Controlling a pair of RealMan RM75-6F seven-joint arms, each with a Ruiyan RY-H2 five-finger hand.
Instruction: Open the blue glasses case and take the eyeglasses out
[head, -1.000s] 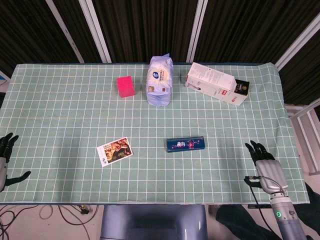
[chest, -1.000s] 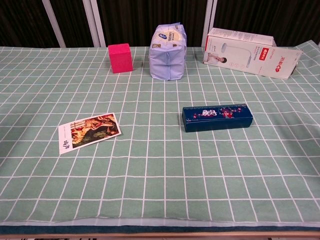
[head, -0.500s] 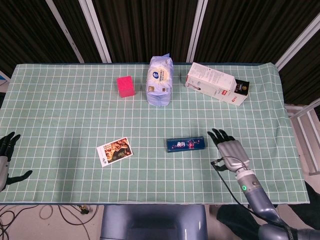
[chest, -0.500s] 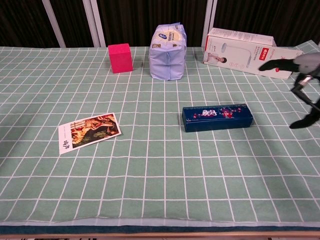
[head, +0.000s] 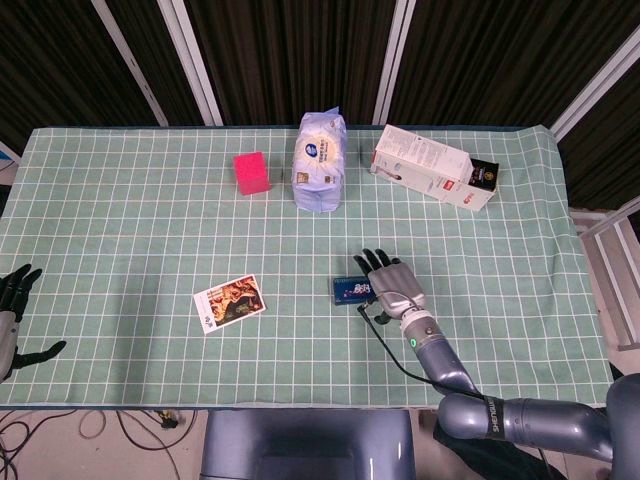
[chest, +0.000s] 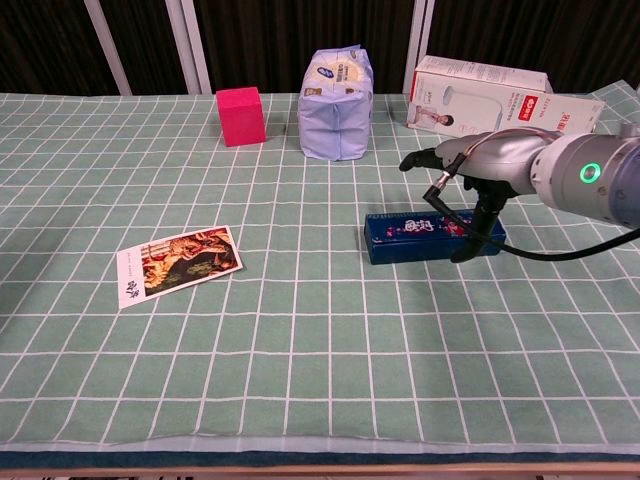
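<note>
The blue glasses case (chest: 415, 237) lies closed on the green checked cloth, right of centre; in the head view only its left end (head: 348, 290) shows. My right hand (chest: 487, 162) hovers over the case's right half with fingers spread and thumb reaching down at the case's front face; in the head view this hand (head: 393, 284) covers that half. Whether it touches the case I cannot tell. My left hand (head: 9, 312) sits at the table's left edge, fingers apart, holding nothing. The eyeglasses are hidden.
A pink cube (chest: 241, 116), a pale blue tissue pack (chest: 337, 104) and a long white carton (chest: 500, 105) stand along the back. A picture card (chest: 178, 264) lies at the front left. The green cloth (chest: 300, 380) covers the table.
My right hand has swept left from the table's right front edge to above the case. The case and the left hand have not moved.
</note>
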